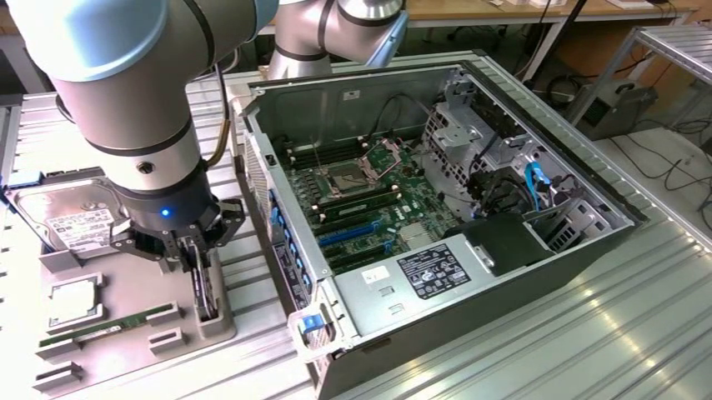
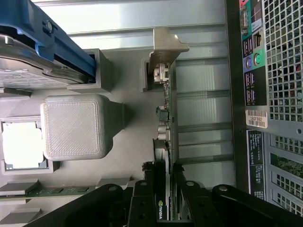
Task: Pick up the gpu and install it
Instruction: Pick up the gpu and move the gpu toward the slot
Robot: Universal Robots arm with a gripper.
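The hand [image 2: 163, 168] covers the near end of the gpu [image 2: 168, 118]. Beside it, the hard drive [image 2: 23, 71] is cropped and the case label [image 2: 256, 118] unreadable.

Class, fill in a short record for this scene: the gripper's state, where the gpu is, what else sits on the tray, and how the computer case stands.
gripper: closing on the gpu, one finger at each face
gpu position: standing on edge in a slot of the grey tray
tray location: at the exterior view's left of the computer case
also on tray: hard drive; memory stick
computer case: side open, motherboard exposed
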